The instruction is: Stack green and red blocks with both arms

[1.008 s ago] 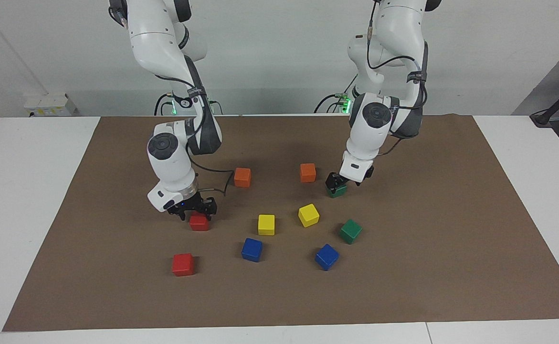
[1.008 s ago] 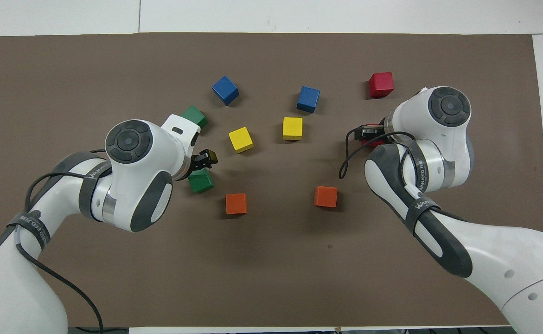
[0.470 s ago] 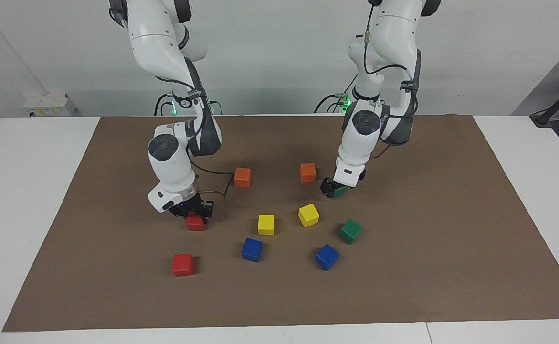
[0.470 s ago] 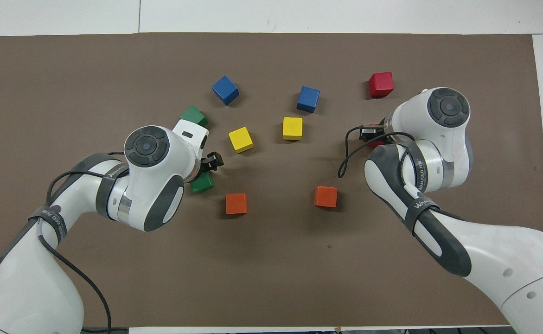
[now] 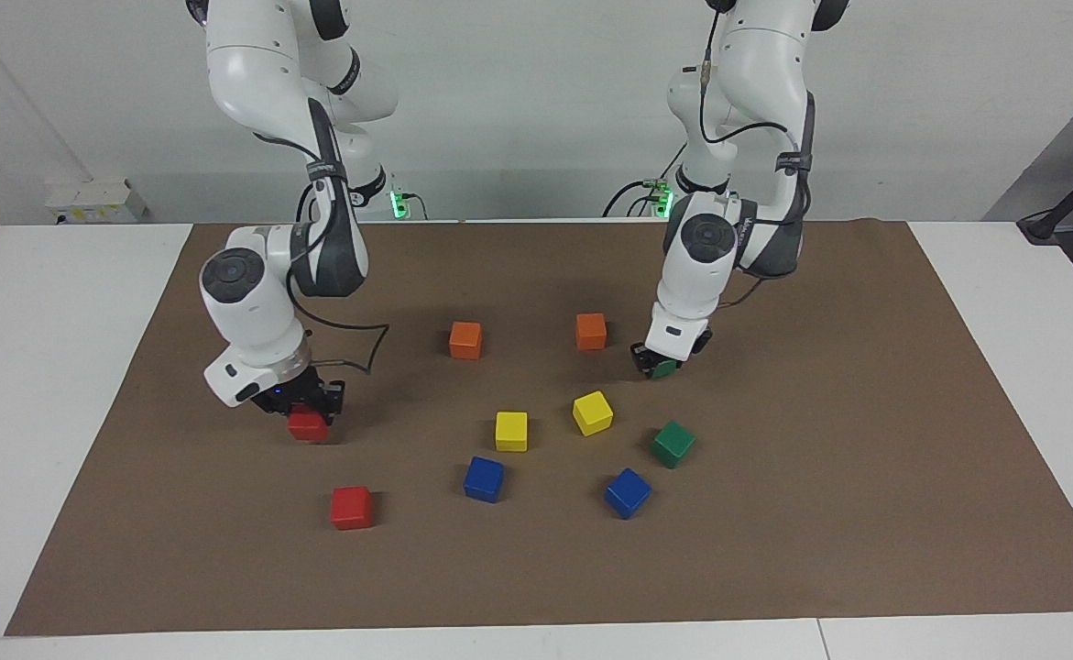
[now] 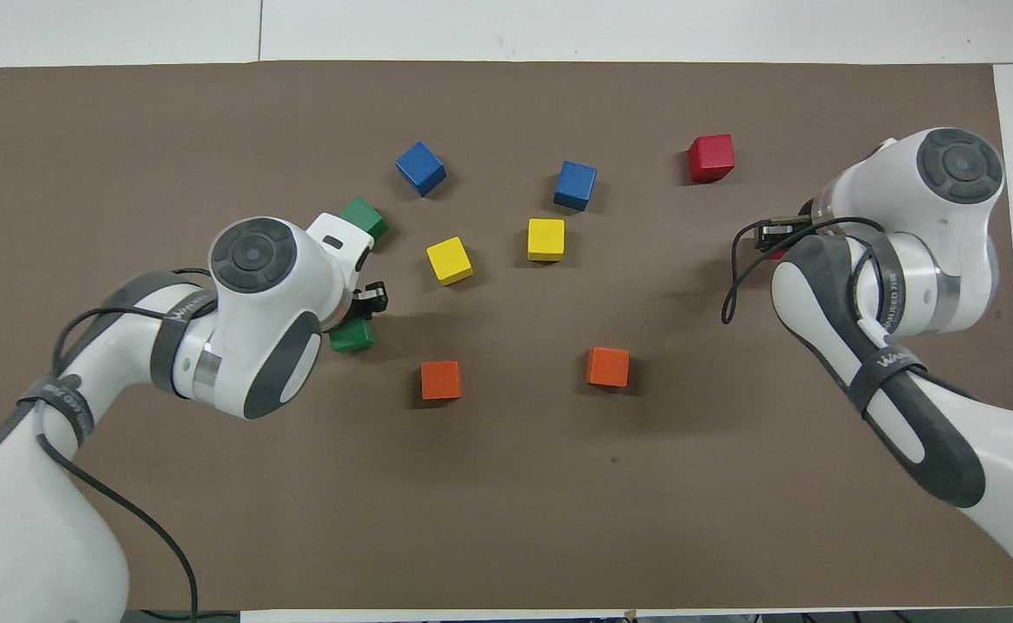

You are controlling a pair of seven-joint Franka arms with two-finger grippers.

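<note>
Green block held (image 5: 663,368): your left pincer (image 5: 660,367) is clamped on it; it sits at or just off the brown mat (image 5: 866,412), beside an orange cube (image 5: 591,331). In the overhead view the arm's wrist hides most of the grip.
Red block held (image 5: 307,424): your right pincer (image 5: 309,414) is clamped on it, low over the mat toward the right arm's end of the desk (image 5: 60,367).
Step in hand: both grips look made, so I judge this the start of the lift and carry. Raise each block straight up before you travel.
Yellow cubes (image 5: 511,431): two of them lie between your pincers, a little farther from the robots than the held blocks. Keep both carries away from them.
Green block free (image 5: 673,444): it lies on the mat farther from the robots than the left pincer, turned at a slant, with a blue cube (image 5: 628,492) beside it. Carry the held block to the left, away from the free one.
Red block free (image 5: 352,507): it lies on the mat farther out than the right pincer, nearly square to the mat's edge. Carry the held block to the right, away from it, and part the fingers only once the held block sits flat.
Risk: a tilted landing would likely tip the block.
</note>
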